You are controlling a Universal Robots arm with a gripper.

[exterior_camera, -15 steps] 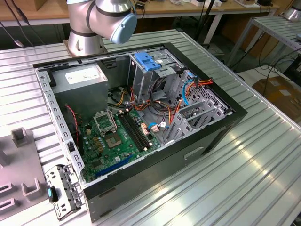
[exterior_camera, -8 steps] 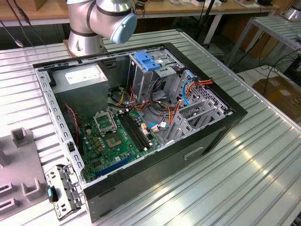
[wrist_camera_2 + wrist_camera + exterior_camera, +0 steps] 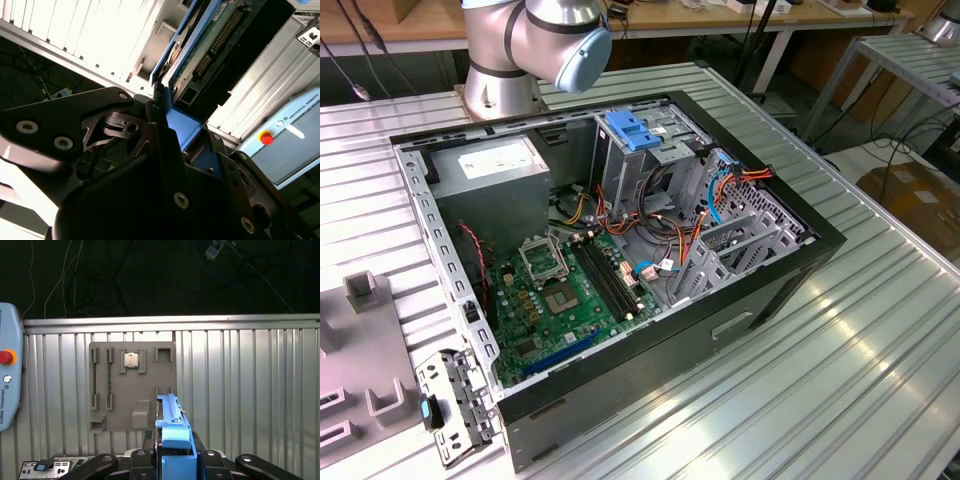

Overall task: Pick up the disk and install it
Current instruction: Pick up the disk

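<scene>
a ribbed silver metal table top [image 3: 840, 360] stands before a light wooden workbench [image 3: 670, 15]; a brown cardboard box [image 3: 910, 195] lies on the floor beside.

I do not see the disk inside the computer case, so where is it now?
In both wrist views the disk stands clamped in the gripper, over the ribbed metal table, with the grey fixture plate beyond it.

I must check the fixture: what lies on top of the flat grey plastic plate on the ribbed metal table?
A small square silver chip sits in one holder on the grey plate. The blue-framed disk in the gripper covers one corner.
</scene>
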